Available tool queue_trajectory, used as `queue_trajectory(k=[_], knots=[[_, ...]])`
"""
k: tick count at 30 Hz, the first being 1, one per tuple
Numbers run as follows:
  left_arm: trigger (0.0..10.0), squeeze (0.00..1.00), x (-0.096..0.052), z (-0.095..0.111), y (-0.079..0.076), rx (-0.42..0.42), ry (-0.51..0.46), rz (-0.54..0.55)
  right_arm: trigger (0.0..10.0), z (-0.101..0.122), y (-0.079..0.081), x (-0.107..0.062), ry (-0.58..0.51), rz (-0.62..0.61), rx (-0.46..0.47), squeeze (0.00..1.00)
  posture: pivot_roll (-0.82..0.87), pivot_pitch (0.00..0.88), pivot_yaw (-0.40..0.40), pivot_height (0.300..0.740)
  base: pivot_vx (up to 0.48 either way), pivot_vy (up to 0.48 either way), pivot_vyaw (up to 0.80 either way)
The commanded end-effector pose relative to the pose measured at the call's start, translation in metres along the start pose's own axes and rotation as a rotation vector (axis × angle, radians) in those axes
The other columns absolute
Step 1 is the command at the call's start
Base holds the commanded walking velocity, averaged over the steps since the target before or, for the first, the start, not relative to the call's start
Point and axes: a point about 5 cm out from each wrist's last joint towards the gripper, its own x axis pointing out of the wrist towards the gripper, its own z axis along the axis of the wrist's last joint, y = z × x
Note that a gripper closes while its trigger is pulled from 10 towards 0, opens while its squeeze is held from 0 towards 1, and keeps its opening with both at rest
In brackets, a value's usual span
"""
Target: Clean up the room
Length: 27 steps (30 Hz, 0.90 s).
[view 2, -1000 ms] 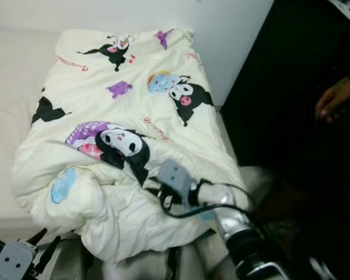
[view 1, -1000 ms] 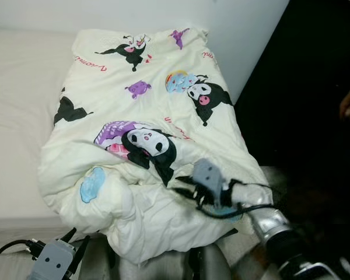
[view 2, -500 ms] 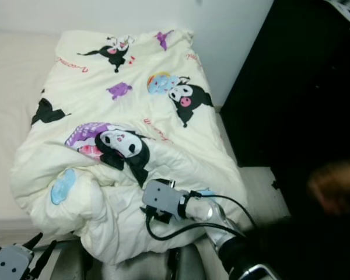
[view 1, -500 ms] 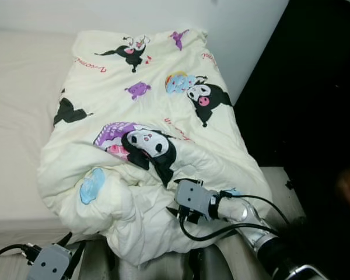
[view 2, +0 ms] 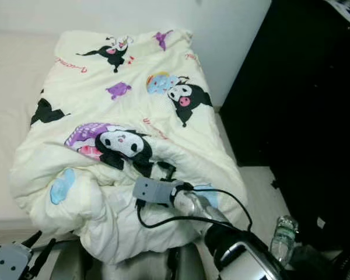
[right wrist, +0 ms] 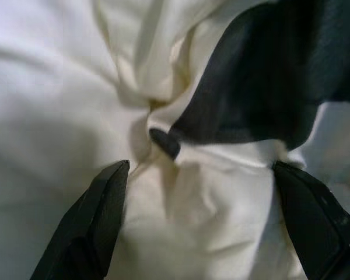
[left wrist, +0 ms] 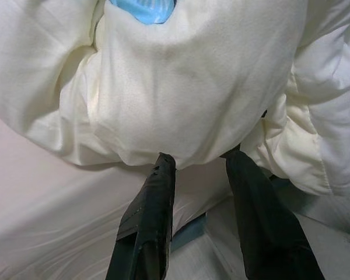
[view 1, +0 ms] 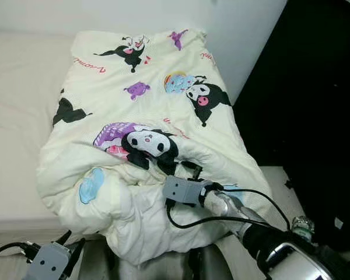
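Duvet [view 1: 146, 134] — right gripper [view 1: 184, 169] spread, pressed in.

From my seat, left gripper [view 1: 70, 240] cut off by the bottom edge, right gripper [view 1: 184, 169] fingertips sunk in the quilt [view 1: 140, 105], bed [view 1: 17, 87] partly buried beneath it, bottle [view 2: 283, 233] half hidden, label unreadable.

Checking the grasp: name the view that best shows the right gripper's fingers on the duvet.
Right wrist view: both fingers spread wide, pressed into the duvet. The eye views show the right gripper from behind.
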Motion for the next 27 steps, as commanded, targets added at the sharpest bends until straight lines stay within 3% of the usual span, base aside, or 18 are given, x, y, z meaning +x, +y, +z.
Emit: queue_trajectory(k=[1,3,4,5,6,27], knots=[[10.0,0.0,-0.005,-0.006,-0.002,-0.003,0.031,-0.008,10.0,-0.009,0.006,-0.003,0.049,0.01,-0.005,0.0,0.11,0.084,-0.093,0.597,0.0,0.0,0.0],[10.0,0.0,-0.006,-0.006,-0.002,-0.002,0.032,-0.006,10.0,-0.013,0.006,-0.003,0.066,-0.002,-0.005,0.0,0.11,0.082,-0.094,0.597,0.0,0.0,0.0],[10.0,0.0,-0.006,-0.006,-0.002,-0.002,0.033,-0.004,2.1,-0.014,0.005,-0.004,0.068,-0.003,0.008,0.0,0.11,0.082,-0.094,0.597,0.0,0.0,0.0],[10.0,0.0,-0.006,-0.006,-0.002,-0.002,0.033,-0.004,2.1,-0.014,0.005,-0.004,0.068,-0.003,0.008,0.0,0.11,0.082,-0.094,0.597,0.0,0.0,0.0],[10.0,0.0,-0.006,-0.006,-0.001,-0.001,0.034,-0.003,0.0,-0.015,0.005,-0.004,0.065,-0.004,0.026,0.0,0.11,0.082,-0.093,0.597,0.0,0.0,0.0],[10.0,0.0,-0.003,-0.006,-0.003,-0.004,0.035,-0.001,0.0,-0.02,-0.011,-0.007,0.059,-0.097,0.078,0.0,0.1,0.091,-0.092,0.597,0.0,0.0,0.0]])
